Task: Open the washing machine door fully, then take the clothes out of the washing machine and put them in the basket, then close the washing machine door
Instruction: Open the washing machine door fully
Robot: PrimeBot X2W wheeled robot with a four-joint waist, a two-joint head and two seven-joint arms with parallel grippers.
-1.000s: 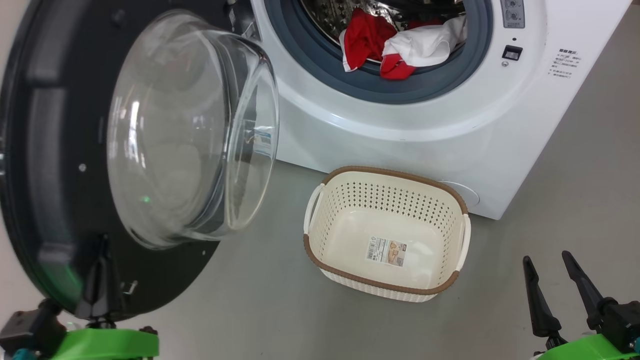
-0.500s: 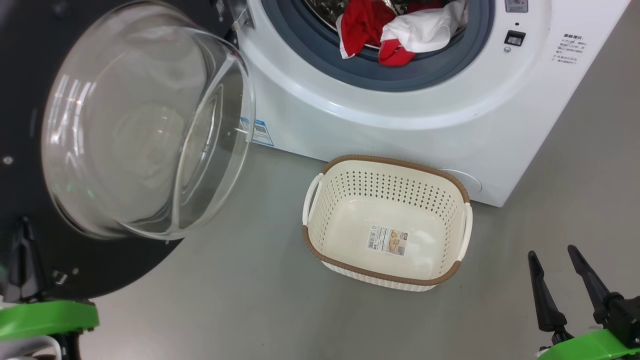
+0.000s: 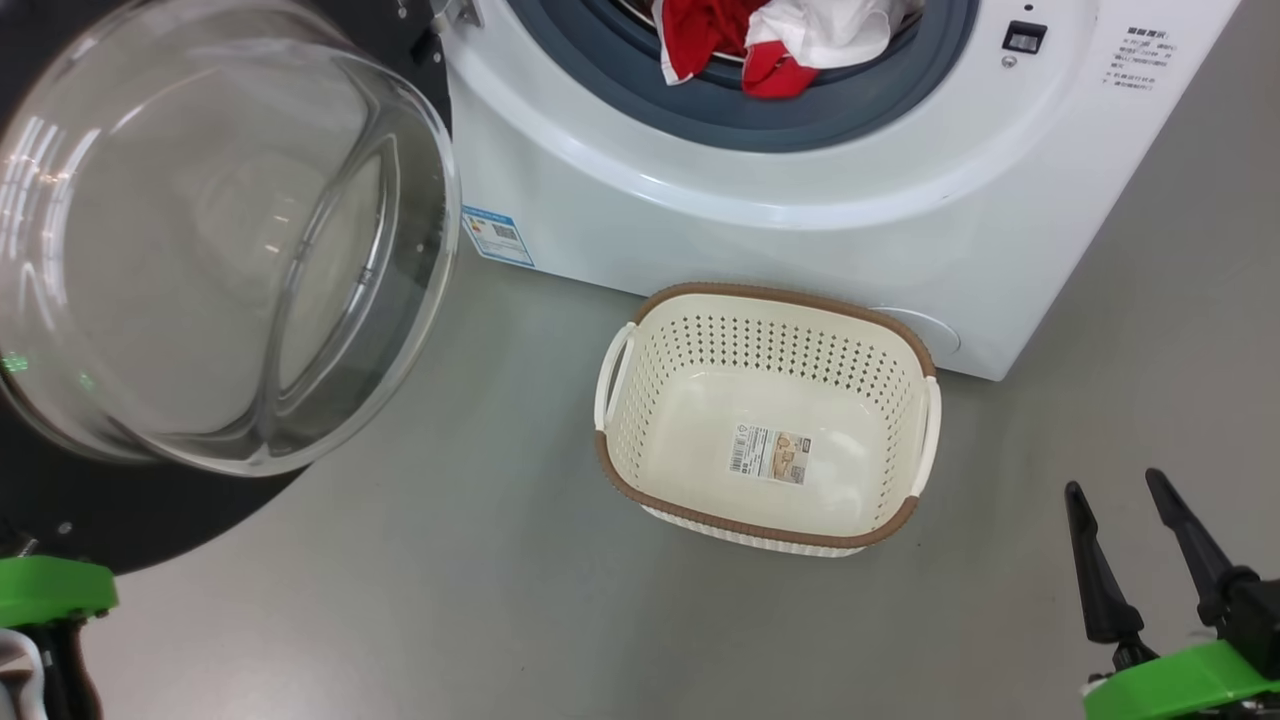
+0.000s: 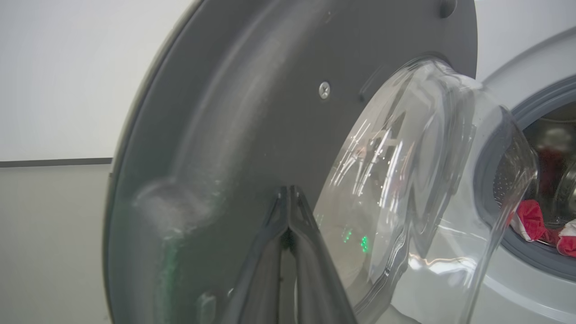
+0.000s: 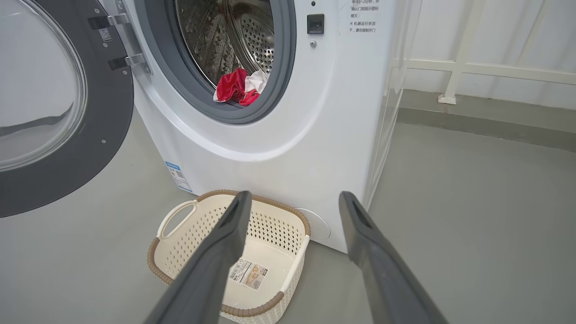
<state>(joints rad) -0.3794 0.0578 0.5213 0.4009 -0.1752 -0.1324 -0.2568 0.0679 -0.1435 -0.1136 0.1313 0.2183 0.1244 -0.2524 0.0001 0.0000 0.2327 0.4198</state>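
Washing machine door (image 3: 200, 250) swung wide, at 9 o'clock of the drum mouth. Clothes (image 3: 770, 40) heaped on the drum's 6 o'clock lip inside the washing machine (image 3: 760, 230). Basket (image 3: 770, 297) set on the floor (image 3: 450, 600) just before the machine, 1 paper label (image 3: 768, 453) inside. Left pincer (image 4: 288, 211) pressed shut, empty, seen against the door's dark inner face; contact not determinable. Right pincer (image 3: 1113, 481) spread wide, empty, at the basket's 4 o'clock.
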